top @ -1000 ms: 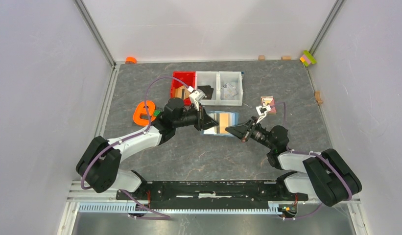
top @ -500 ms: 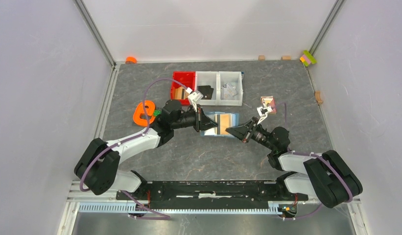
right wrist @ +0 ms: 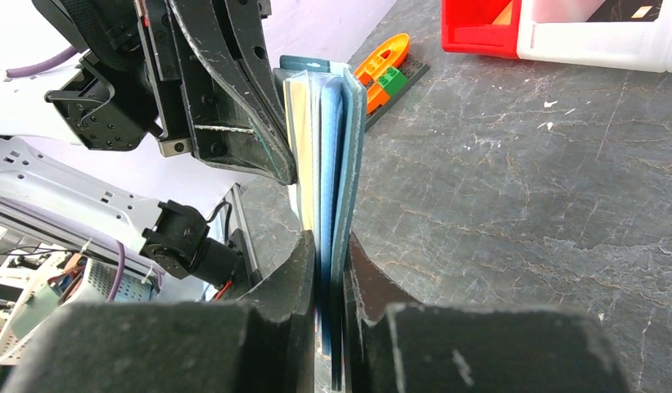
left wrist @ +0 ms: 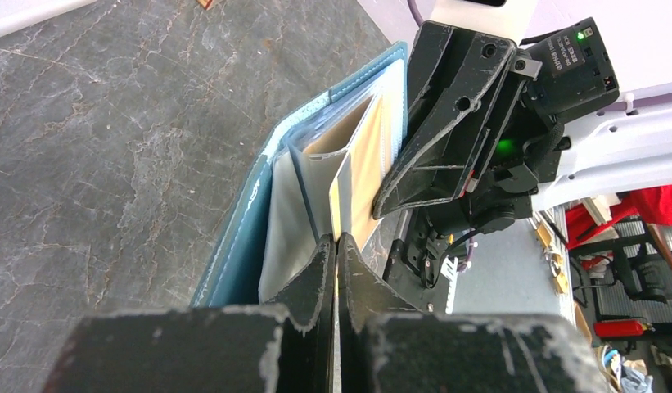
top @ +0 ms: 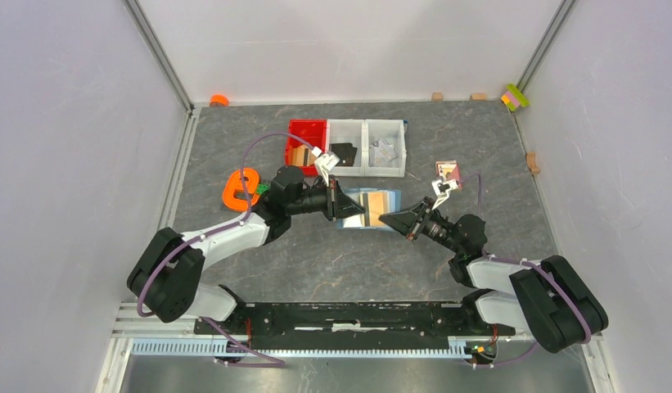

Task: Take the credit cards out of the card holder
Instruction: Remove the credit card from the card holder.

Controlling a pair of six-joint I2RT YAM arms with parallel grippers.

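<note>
The steel-blue card holder (top: 383, 199) is held open between the two grippers well above the table. My left gripper (top: 340, 205) is shut on the edge of a tan-gold credit card (left wrist: 343, 184) that sits among the holder's clear sleeves (left wrist: 287, 217). Its closed tips show in the left wrist view (left wrist: 336, 246). My right gripper (top: 386, 219) is shut on the opposite side of the card holder (right wrist: 342, 139), with the blue covers pinched between its jaws (right wrist: 332, 270). More card edges (right wrist: 298, 123) stand beside the blue cover.
A red bin (top: 293, 149) holding a tan card and two white bins (top: 364, 147) stand behind the wallet. An orange and green toy (top: 241, 187) lies to the left. A small brown item (top: 447, 170) lies to the right. Small blocks (top: 515, 97) line the back edge.
The left gripper has hardly moved; the right arm has shifted slightly. The left gripper has closed fully; the right gripper's jaws are slightly wider.
</note>
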